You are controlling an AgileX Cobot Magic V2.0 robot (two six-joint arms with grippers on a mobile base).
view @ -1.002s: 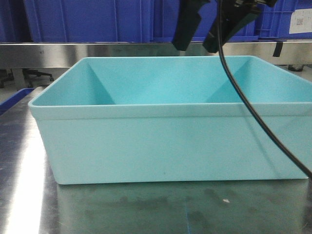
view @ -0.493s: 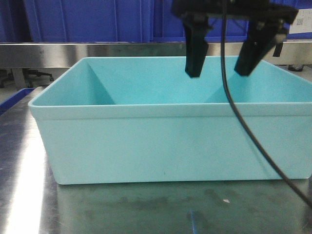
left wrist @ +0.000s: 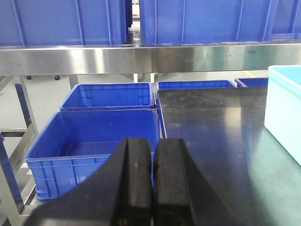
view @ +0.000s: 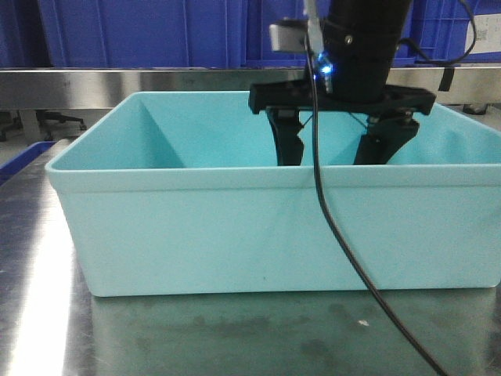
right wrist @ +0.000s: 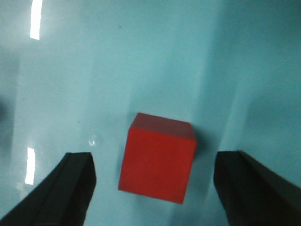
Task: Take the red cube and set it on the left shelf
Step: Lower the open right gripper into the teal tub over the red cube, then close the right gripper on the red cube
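Pick step, pre-grasp: right gripper [view: 333,153] spread wide in teal tub [view: 235,227], fingers at 8 and 4 o'clock of red cube [right wrist: 157,157] on the floor; next: lower, centre, close; left gripper [left wrist: 153,179] pinched empty, left shelf [left wrist: 117,59] at 12.

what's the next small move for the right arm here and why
Probably ease the right end effector a little further down into the teal tub before closing. It is open, and the red cube sits centred in the gap, with clear space to both fingers. Only the cube's near part seems to lie between the tips, so a deeper straddle looks safer.
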